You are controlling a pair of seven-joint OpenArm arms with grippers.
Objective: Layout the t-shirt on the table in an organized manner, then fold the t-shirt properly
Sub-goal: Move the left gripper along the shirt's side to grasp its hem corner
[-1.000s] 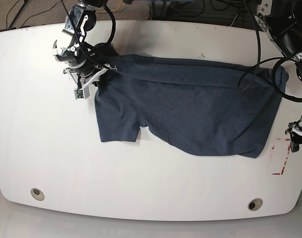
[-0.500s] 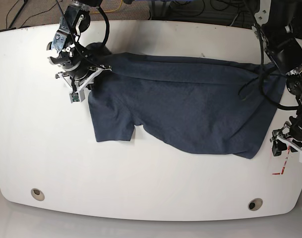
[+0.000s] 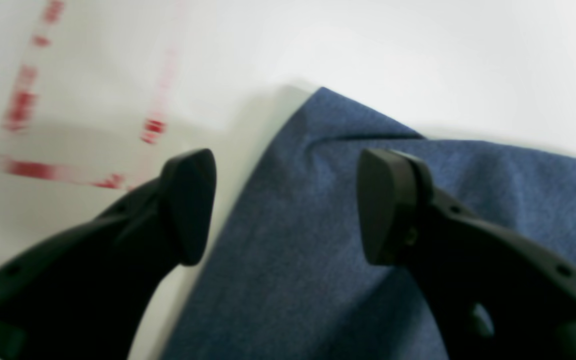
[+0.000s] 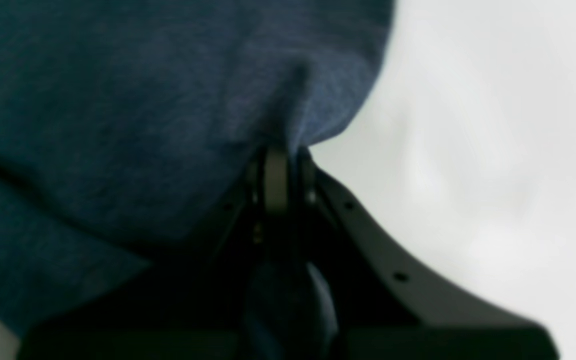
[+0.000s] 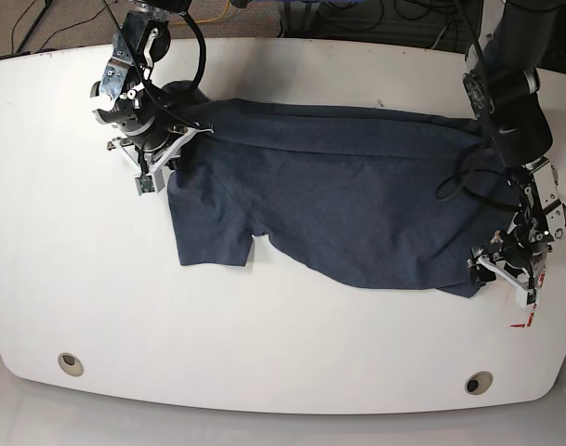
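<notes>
The white worktop [image 5: 283, 372] is covered across its middle by the navy t-shirt [image 5: 357, 204]; 2 grey grommet holes [image 5: 70, 362] are seen near its front edge.

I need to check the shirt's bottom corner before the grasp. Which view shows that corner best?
The left wrist view: the t-shirt corner lies flat between the open left gripper. The base view shows it small beside the arm; the right wrist view shows only fabric pinched in the right gripper.

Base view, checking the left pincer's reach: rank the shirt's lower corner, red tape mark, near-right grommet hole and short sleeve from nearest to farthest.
1. Dark navy t-shirt's lower corner, beside the left pincer.
2. Red tape mark, just below.
3. Round grey grommet hole, front edge.
4. Short sleeve, far across.
</notes>
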